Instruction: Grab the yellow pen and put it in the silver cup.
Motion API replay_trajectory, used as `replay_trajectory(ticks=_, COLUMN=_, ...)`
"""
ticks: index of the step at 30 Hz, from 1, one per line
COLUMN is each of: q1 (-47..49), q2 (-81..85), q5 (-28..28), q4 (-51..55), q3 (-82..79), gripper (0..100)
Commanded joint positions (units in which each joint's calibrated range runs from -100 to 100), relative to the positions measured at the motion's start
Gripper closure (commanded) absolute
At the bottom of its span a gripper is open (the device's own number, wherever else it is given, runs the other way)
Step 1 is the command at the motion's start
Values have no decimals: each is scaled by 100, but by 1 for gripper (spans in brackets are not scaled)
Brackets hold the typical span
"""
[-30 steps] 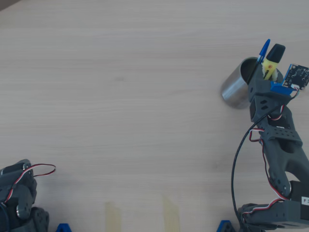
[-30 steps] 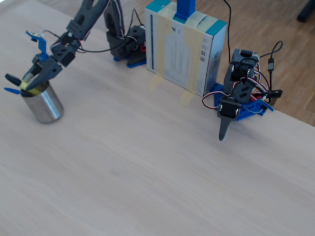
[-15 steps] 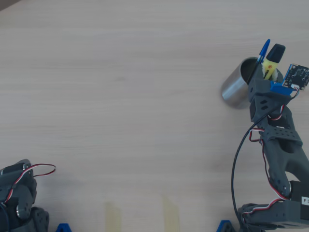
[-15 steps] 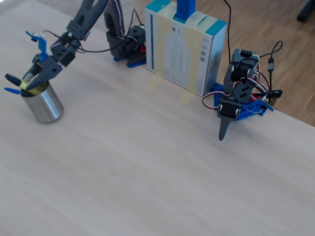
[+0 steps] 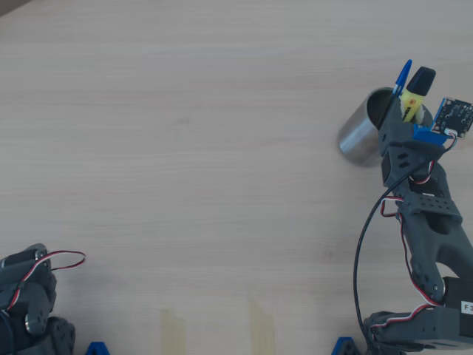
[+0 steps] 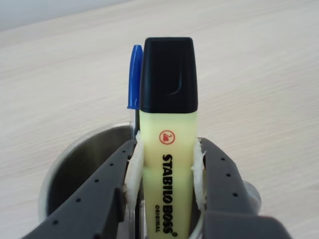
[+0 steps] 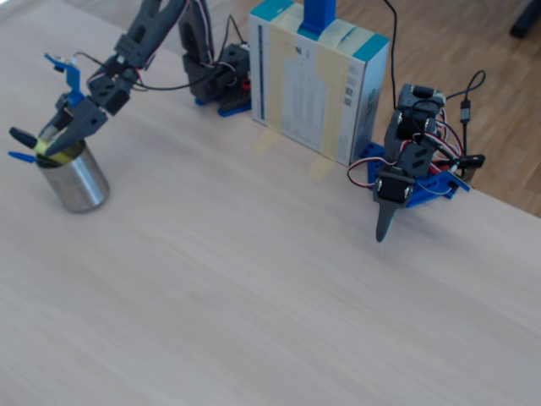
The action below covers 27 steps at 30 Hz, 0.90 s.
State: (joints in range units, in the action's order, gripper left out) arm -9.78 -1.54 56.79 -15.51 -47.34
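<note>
Yellow pen (image 6: 168,164): you have one of it, one thin blue ballpoint (image 6: 134,79) and one silver cup (image 5: 360,133) on the wooden table (image 5: 185,148). You can also see two arms in the fixed view, the one working at the cup and a second arm (image 7: 406,165) folded idle on its blue base to the right of an upright cardboard box (image 7: 317,80). Your gripper (image 6: 167,172) is clamped on the yellow pen: the wrist view shows both padded fingers (image 6: 133,169) pressed against the sides of the barrel, at the level of the printed label. The pen sits squarely between them, with its black cap clear above the fingers and its lower end running down out of the frame, so you cannot tell from there how deep it reaches. In the wrist view its long axis is upright, cap up, over the mouth of the cup. In the overhead view the cap points away from the arm towards the top edge of the picture, leaning a little to the right, and the yellow barrel lies over the cup's right side. The blue ballpoint stands in the cup just beside the yellow pen, on its left in both of those views, roughly parallel to it. In the fixed view the cup stands at the far left of the table with the gripper right at its rim.
</note>
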Motion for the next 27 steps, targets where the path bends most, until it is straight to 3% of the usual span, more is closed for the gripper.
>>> replay_trajectory(ticks=1, q1=62, q2=54, q5=11, q4=54, q3=49, gripper=88)
replay_trajectory(ticks=13, q1=71, q2=54, q5=21, q4=54, q3=58, gripper=88)
replay_trajectory(ticks=18, q1=79, q2=63, q5=-10, q4=45, q3=58, gripper=79)
replay_trajectory(ticks=27, q1=202, q2=63, q5=-10, q4=54, q3=67, gripper=75)
